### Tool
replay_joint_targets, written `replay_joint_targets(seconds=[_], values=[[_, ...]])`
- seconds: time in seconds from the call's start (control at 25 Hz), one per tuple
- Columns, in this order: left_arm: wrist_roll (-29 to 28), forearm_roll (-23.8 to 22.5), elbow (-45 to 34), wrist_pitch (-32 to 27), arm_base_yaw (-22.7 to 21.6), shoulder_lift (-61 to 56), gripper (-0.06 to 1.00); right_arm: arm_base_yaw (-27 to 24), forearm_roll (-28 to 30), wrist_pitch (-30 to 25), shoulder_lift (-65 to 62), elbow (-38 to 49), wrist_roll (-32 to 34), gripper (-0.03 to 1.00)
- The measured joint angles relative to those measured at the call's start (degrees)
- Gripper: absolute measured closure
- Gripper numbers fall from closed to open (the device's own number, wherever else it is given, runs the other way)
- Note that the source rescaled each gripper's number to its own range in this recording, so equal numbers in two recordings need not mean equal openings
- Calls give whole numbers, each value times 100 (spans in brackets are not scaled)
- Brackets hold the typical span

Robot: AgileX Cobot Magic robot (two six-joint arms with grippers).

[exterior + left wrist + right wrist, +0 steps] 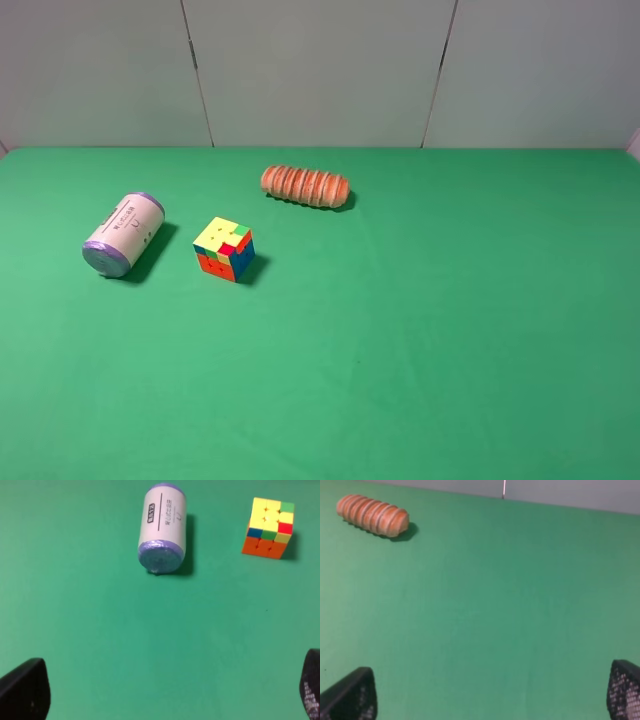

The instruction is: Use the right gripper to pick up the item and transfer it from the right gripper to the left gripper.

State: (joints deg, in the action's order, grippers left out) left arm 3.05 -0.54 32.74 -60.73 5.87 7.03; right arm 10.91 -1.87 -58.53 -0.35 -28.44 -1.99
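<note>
Neither arm appears in the high view. Each wrist view shows only two dark fingertips cut off at the frame edge: the left gripper (165, 692) and the right gripper (490, 695) both stand spread wide, grasping nothing. The can's small dark print is too small to read. A puzzle cube (224, 249) sits just beside the can, apart from it; an orange ribbed roll (306, 186) lies nearer the far edge of the green desk (430, 340). The can (123, 233) lies on its side near the left edge, long axis slanting from near-left to far-right, one purple end facing the near-left.
</note>
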Motion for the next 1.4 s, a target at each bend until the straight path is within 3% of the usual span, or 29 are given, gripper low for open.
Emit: replay_joint_targets(seconds=[0.24, 1.4], values=[[-12, 54, -406, 1, 0, -703, -6, 0, 0, 0, 0, 0, 0, -3], [-12, 54, -429, 7, 0, -737, -6, 0, 0, -7, 0, 0, 0, -3]])
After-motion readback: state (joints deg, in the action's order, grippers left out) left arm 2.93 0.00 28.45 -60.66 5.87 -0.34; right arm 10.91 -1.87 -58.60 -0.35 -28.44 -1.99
